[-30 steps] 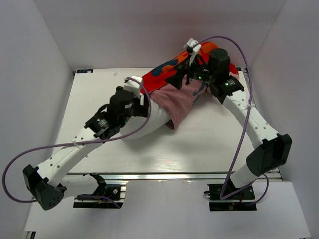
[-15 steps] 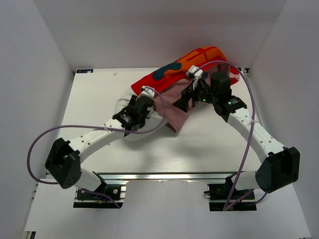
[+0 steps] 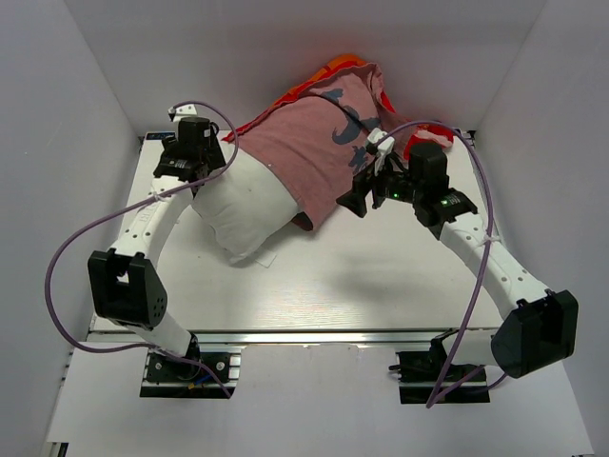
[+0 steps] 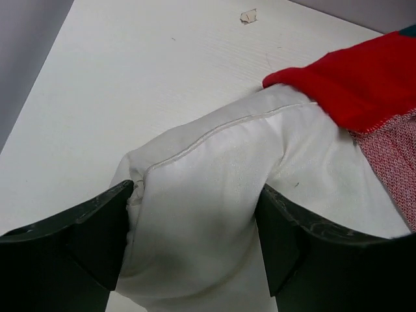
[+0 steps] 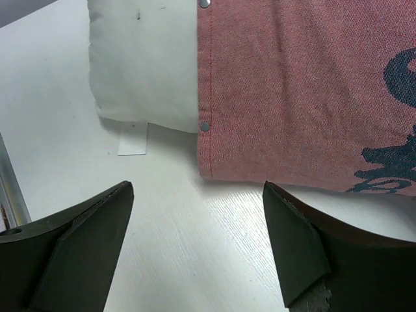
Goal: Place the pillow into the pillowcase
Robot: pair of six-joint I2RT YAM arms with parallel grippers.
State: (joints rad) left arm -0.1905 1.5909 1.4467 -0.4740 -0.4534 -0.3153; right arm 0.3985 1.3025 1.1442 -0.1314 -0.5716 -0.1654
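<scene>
The pillow (image 3: 243, 205) looks plump, light and very soft, so it should squash and sag rather than keep its shape. It probably wants a deep bite across a corner or seam, not a pinch of loose cloth. One bare end of it fills the gap between the fingers of the left gripper (image 4: 195, 192). They stand wide with fabric touching both, but they are not squeezing. Beyond that gripper, to its right, the rest of the pillow runs under the pillowcase (image 4: 364, 84). The case is thin, limp cloth, likely to bunch and slide along with the pillow. Its studded hem (image 5: 205, 125), just ahead of the right gripper (image 5: 198, 186), looks the best hold. That gripper is spread and empty over the table (image 5: 195, 247).
</scene>
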